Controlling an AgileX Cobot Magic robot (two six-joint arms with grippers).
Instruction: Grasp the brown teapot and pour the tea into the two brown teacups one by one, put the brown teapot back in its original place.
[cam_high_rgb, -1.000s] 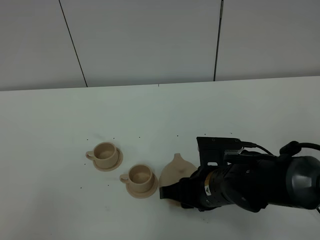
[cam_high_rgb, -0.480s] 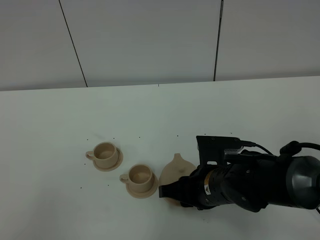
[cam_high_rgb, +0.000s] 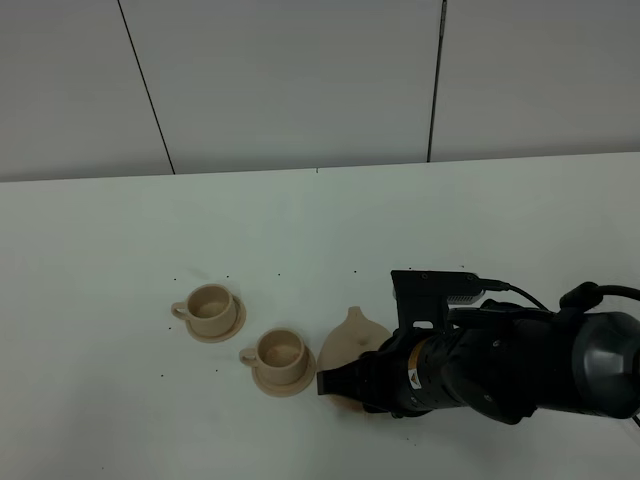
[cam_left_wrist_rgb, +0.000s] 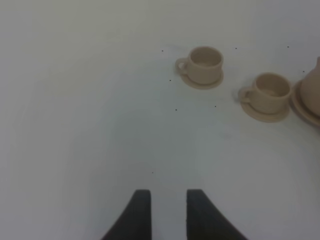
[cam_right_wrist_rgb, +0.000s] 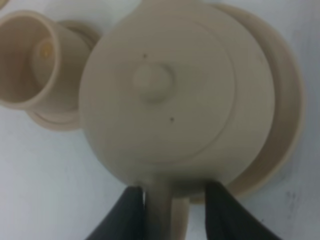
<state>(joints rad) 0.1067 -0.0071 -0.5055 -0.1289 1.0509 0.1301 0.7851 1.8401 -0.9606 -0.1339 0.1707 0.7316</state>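
Risk: right gripper (cam_right_wrist_rgb: 174, 197) jaws straddle the handle (cam_right_wrist_rgb: 167, 220) of the brown teapot (cam_right_wrist_rgb: 165, 95), unclamped, off-centre; an uneven squeeze could twist it off its saucer (cam_right_wrist_rgb: 286, 110). Left gripper (cam_left_wrist_rgb: 167, 212) gapes empty.

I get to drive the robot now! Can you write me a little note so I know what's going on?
The left gripper is open and empty, over bare table.
The right gripper is open, with a finger on each side of the teapot's handle, not clamped.
The teapot sits on its big saucer. The two teacups stand beside it and look empty.
Done: reaching the handle. Left: grip, lift, pour into each cup, set the teapot back.
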